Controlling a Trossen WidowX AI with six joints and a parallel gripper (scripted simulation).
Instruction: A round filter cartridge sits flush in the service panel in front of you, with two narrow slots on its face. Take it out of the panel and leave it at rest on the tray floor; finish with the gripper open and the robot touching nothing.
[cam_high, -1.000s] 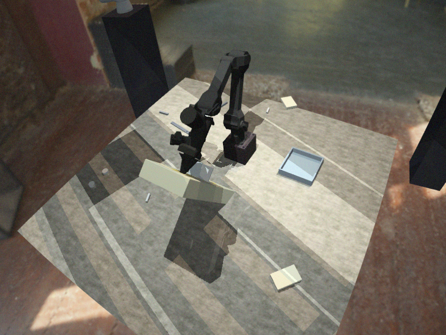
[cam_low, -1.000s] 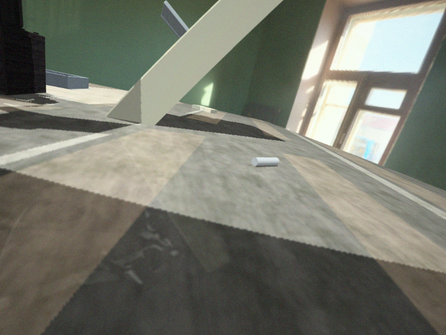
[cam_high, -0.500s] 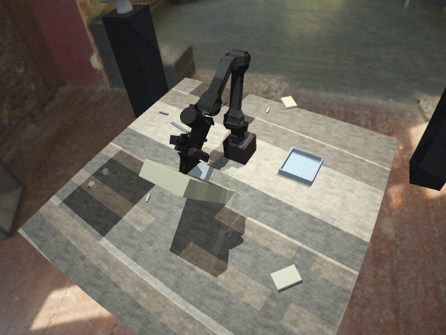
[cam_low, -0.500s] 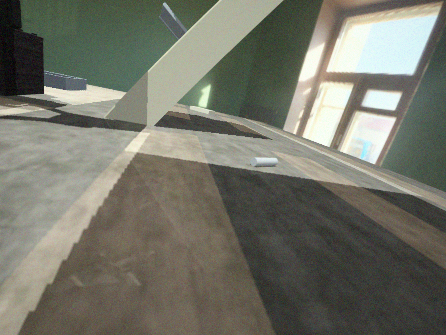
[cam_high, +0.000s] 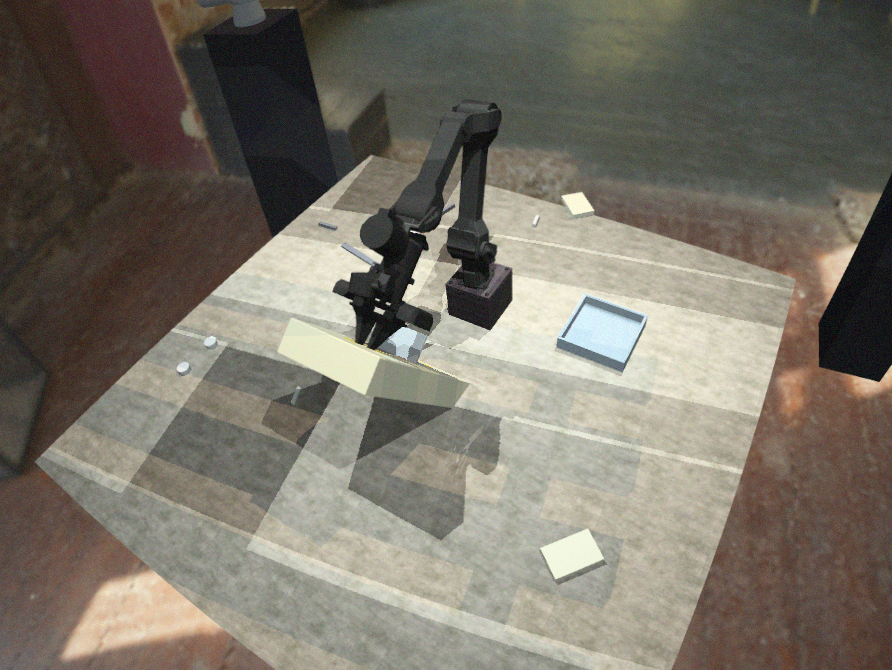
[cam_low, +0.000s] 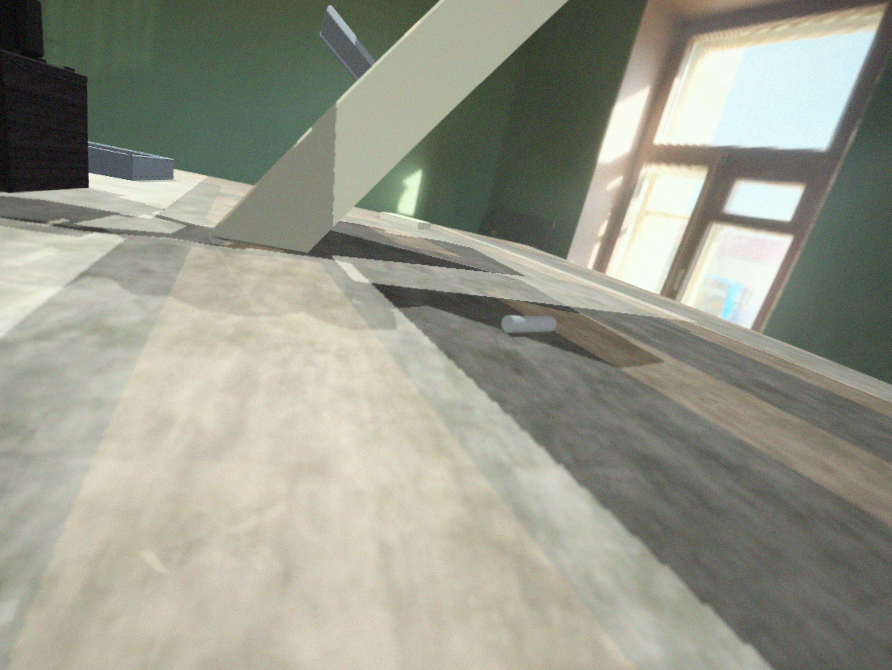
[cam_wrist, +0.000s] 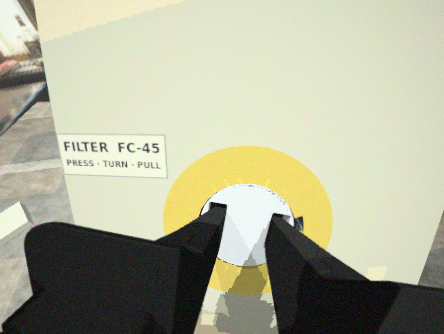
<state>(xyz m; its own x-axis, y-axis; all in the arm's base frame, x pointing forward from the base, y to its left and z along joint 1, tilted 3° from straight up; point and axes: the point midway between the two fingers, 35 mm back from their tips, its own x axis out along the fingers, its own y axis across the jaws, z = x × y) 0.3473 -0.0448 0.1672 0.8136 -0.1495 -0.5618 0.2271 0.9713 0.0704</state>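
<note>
The round white filter cartridge (cam_wrist: 242, 237) sits in the cream service panel (cam_high: 328, 359) (cam_low: 403, 122) (cam_wrist: 125, 85), inside a yellow ring. Its depth in the opening is hard to judge. My gripper (cam_wrist: 245, 216) (cam_high: 366, 344) is shut on the cartridge, with the fingertips in the two slots at the left and right of its face. A small dark notch shows at the right of the opening in the wrist view. The panel leans, and the fingers reach its face from above. The shallow blue tray (cam_high: 604, 333) (cam_low: 133, 164) stands right of the arm's base and holds nothing.
A pale blue block or plate (cam_high: 407, 342) (cam_low: 346, 39) stands out beside the panel face, close to the gripper. Small white discs (cam_high: 210, 341), a small cylinder (cam_high: 295, 395) (cam_low: 528, 324) and cream blocks (cam_high: 573, 555) (cam_high: 577, 204) lie on the table. Thin grey bars lie behind the arm.
</note>
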